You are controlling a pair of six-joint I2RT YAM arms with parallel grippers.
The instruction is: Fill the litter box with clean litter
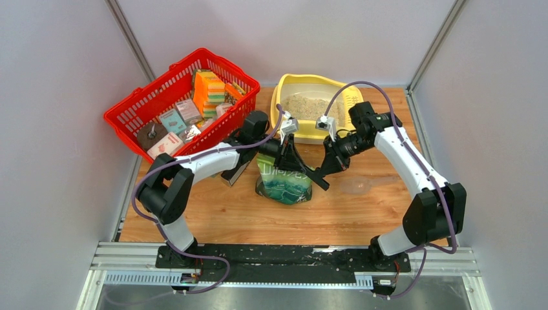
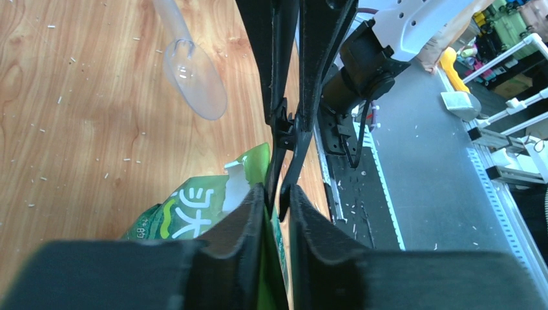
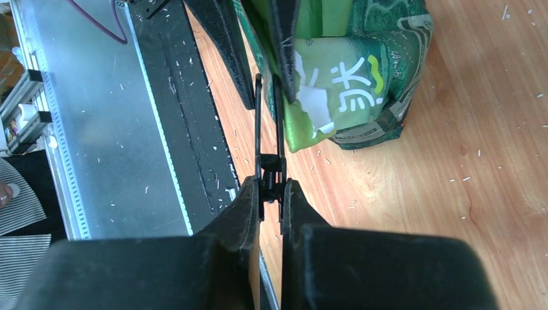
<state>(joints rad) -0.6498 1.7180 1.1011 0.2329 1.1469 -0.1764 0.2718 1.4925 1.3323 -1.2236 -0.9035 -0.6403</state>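
Top external shows the litter box at the far edge of the table, right of centre, with litter spread over its floor. A red basket of packets sits at far left. A green bag stands upright mid-table, nearer than the litter box, and both arms reach inward so their fingertips meet just above it. A clear scoop lies on the table near the bag's right side. In the left wrist view, the left gripper has its fingers narrowly apart, with the thin end of a black clip between them. In the right wrist view, the right gripper is pinched on the black clip, whose open jaws point toward the left fingertips. Whether the clip touches the bag I cannot tell.
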